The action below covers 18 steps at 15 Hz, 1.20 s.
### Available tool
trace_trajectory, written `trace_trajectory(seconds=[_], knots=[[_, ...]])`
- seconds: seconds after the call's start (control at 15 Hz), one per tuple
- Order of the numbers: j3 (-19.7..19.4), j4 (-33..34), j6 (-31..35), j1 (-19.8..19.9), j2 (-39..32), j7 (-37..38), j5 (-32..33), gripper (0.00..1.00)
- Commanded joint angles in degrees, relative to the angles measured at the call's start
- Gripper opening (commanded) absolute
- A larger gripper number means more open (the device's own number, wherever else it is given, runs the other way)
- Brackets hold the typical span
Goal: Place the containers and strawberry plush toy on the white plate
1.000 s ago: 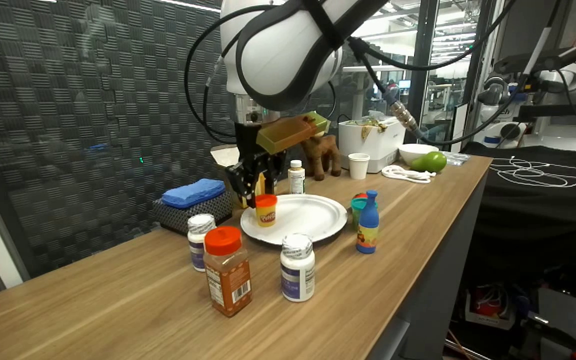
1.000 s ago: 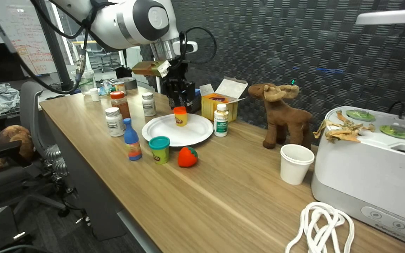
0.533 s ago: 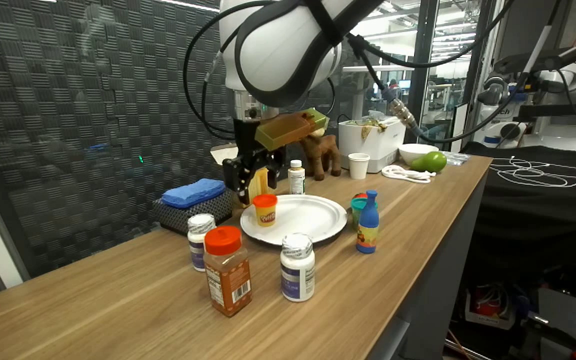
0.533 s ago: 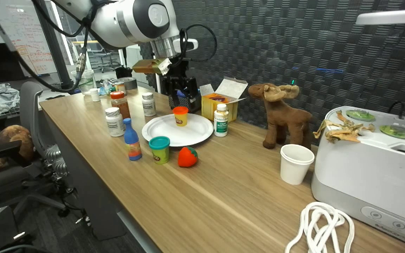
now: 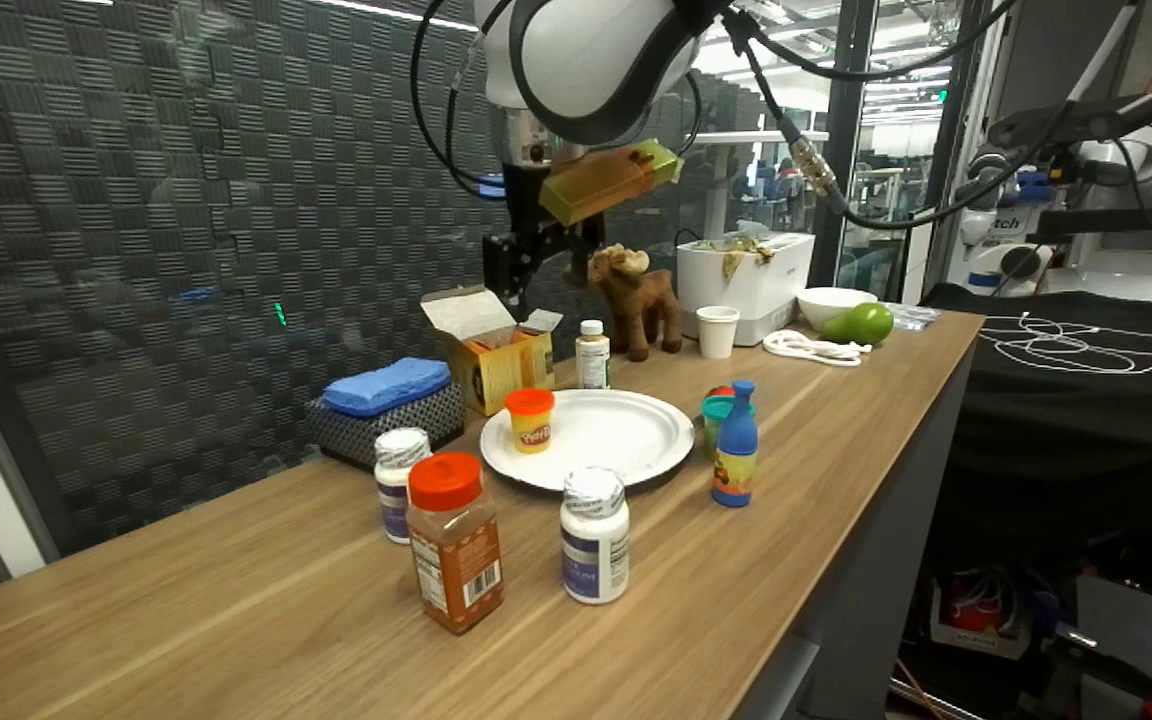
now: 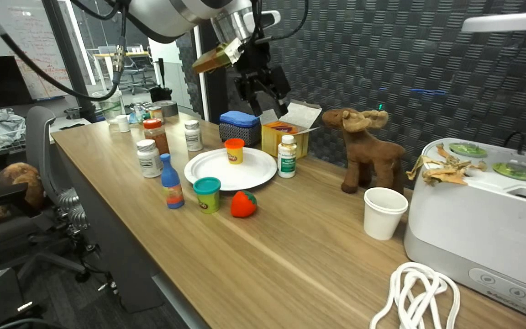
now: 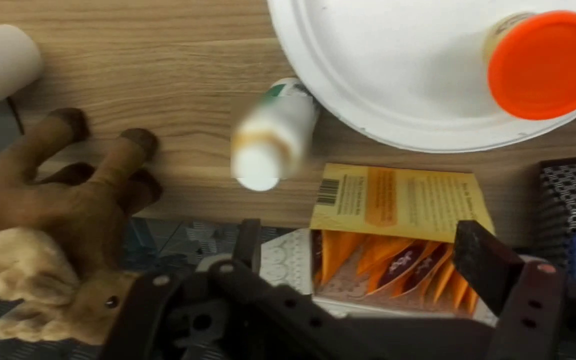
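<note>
My gripper (image 6: pixel 270 109) hangs open above the yellow cardboard box, nothing between its fingers (image 7: pixel 485 265). On the white plate (image 6: pixel 256 176) stands a yellow tub with orange lid (image 6: pixel 234 153), upright. Close to the plate's rim are a green tub with teal lid (image 6: pixel 208 196), the strawberry plush toy (image 6: pixel 243 204), a blue bottle (image 6: pixel 171 183) and a white bottle with green label (image 7: pixel 278 130). An orange-brown jar with red cap (image 5: pixel 456 545) and two white bottles (image 5: pixel 596 540) stand on the table. In an exterior view, the strawberry is mostly hidden behind the teal-lidded tub.
The open yellow box (image 7: pixel 398 200) holds orange sachets. Beside it is a patterned black box (image 5: pixel 396 425) with a blue cloth (image 5: pixel 388 385) on top. A brown plush moose (image 6: pixel 368 146), paper cups (image 6: pixel 384 214), a white appliance (image 6: pixel 482 228) and a white cord (image 6: pixel 416 297) are further along.
My gripper has opened, risen away from the yellow tub, and shifted over the cardboard box toward the moose. The tub stays standing on the plate.
</note>
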<state>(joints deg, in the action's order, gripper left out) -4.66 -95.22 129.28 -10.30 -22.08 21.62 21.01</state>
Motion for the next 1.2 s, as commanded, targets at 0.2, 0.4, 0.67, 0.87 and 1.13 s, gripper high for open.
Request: trace_trajectory(seconds=[0.2,0.4,0.67,0.87,1.13], knots=[[-1.06,0.51,-4.68,2.44,1.4,1.58,-0.77,1.0],[-0.85,1.31,-6.86,3.77,0.53,0.89,-2.27,1.0],[-0.58,2.67,-7.68,5.36,-1.06,-0.04,-5.36,1.0],[-0.24,3.48,-7.91,6.42,-2.29,-0.76,-8.44,1.0],[-0.24,5.4,-8.24,7.02,-4.27,-1.27,-10.96,1.0]])
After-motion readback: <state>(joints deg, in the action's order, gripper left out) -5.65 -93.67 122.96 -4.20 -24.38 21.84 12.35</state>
